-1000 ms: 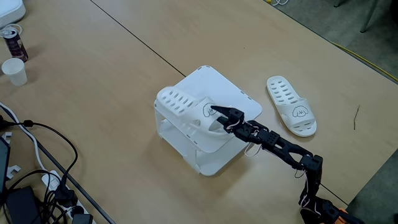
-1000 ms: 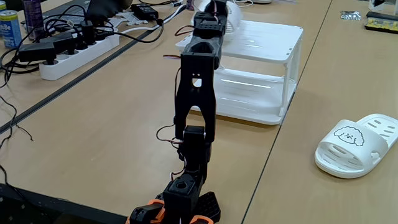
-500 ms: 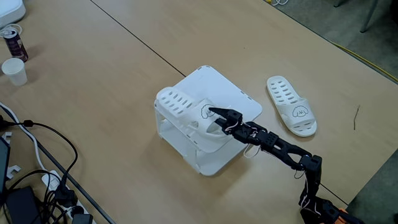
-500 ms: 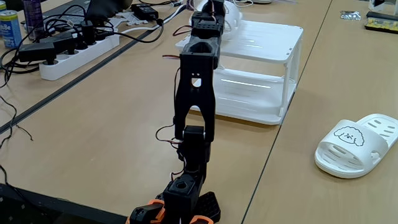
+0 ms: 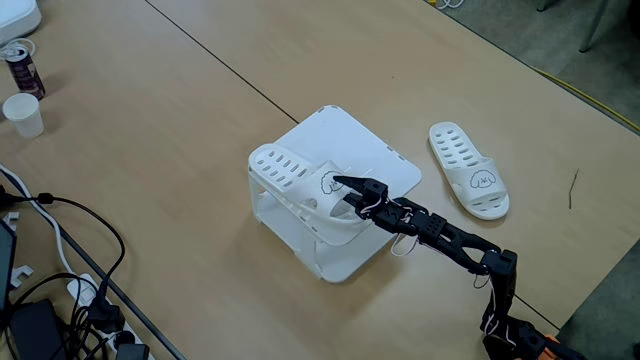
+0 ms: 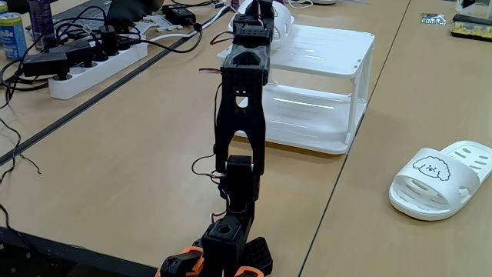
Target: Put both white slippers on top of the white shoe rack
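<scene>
One white slipper (image 5: 300,183) lies mid-frame along the lower-left edge of the white shoe rack (image 5: 368,150), the gripper (image 5: 343,189) apparently closed on its strap; released there, the smooth moulded plastic could slide off the slick flat top. The other slipper (image 5: 468,170), with a slotted footbed, waits on the table (image 5: 150,120) at right.

Office: joined desks (image 5: 150,110), power strip (image 6: 96,65), cables (image 5: 60,235).

Slippers (image 5: 470,171): white moulded plastic, smooth, matt. Shoe rack (image 5: 350,140): white plastic, slight sheen, open sides. Arm (image 6: 242,115): black matt plastic, probably. Table (image 5: 150,130): smooth wood-look laminate.
</scene>
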Available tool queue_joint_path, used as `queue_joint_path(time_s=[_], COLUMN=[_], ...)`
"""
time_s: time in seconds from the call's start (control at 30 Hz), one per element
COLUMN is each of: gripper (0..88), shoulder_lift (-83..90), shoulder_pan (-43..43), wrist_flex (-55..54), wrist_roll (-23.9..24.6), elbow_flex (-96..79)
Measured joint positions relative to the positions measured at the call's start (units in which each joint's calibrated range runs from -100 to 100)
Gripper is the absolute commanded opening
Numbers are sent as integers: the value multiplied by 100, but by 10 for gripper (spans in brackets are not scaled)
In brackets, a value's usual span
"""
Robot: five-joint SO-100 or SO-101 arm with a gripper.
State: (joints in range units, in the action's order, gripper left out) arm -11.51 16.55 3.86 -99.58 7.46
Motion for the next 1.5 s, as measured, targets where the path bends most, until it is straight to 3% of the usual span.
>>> queue_joint_path(time_s=[0.2, 0.43, 1.03, 1.3, 1.5], gripper=[94, 237, 237, 237, 222], shoulder_lift=[0, 8, 181, 1353, 2227], shoulder_pan=[0, -172, -180, -150, -614], wrist_flex=[0, -9, -9, -9, -9], wrist_roll=[0, 0, 0, 0, 0], elbow_flex=[0, -144, -737, -1977, -2435])
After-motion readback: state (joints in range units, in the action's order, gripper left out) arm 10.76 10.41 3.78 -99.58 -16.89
